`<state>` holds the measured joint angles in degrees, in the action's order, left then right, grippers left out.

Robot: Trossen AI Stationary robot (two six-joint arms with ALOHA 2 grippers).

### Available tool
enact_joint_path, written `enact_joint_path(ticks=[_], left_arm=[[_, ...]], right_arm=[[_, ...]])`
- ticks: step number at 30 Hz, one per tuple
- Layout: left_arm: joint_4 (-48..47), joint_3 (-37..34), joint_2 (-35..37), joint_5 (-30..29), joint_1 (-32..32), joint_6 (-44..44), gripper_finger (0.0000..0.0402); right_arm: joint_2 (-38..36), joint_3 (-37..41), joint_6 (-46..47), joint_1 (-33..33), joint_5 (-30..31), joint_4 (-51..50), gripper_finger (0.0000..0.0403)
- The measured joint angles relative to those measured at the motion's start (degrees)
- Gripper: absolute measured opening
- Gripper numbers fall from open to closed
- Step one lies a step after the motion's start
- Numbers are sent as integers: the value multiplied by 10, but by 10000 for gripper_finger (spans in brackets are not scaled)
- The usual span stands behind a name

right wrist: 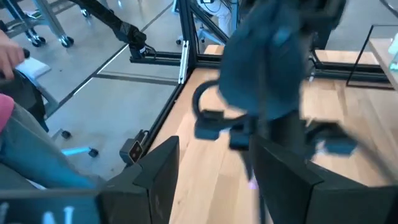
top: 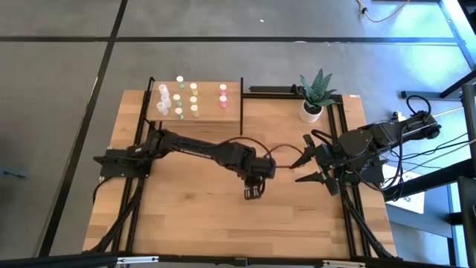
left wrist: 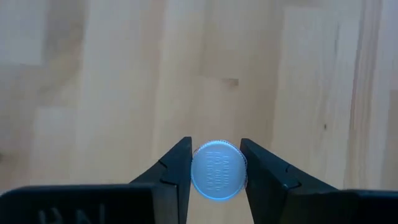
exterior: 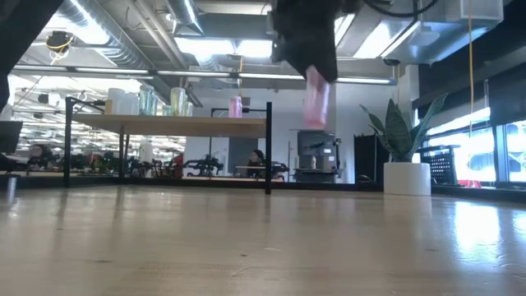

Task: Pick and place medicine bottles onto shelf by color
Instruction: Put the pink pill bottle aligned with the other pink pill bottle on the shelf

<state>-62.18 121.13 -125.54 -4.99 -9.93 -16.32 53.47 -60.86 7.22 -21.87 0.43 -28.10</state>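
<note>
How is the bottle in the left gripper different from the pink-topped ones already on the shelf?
The held bottle hangs in the air above the bare tabletop, clamped in the left gripper; the pink-topped shelf bottles stand free on the shelf at the table's far edge. The held one is alone; those sit close together. All look pink.

Robotics lab; exposed ducts [exterior: 123, 49]; workbenches [exterior: 107, 160]

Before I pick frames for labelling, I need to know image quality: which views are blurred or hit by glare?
Low view: the held pink-tinted small bottle is smeared, ceiling lights glare above the raised light-wood shelf. Left wrist view: sharp on the bottle's round white cap between the left gripper fingers. Right wrist view: the other dark arm is motion-blurred. High view: bright patch at right.
</note>
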Motion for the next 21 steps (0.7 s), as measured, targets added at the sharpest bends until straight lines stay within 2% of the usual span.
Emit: enact_joint_path(ticks=[9, 15, 21], left_arm=[[-152, 137, 0, -67, 31, -54, 106], [-202, 120, 49, -79, 57, -130, 106], [-235, 119, 86, -115, 85, -190, 106]], right_arm=[[0, 0, 52, 0, 0, -41, 198], [0, 0, 76, 0, 14, -62, 198], [0, 0, 75, 0, 109, -63, 198]])
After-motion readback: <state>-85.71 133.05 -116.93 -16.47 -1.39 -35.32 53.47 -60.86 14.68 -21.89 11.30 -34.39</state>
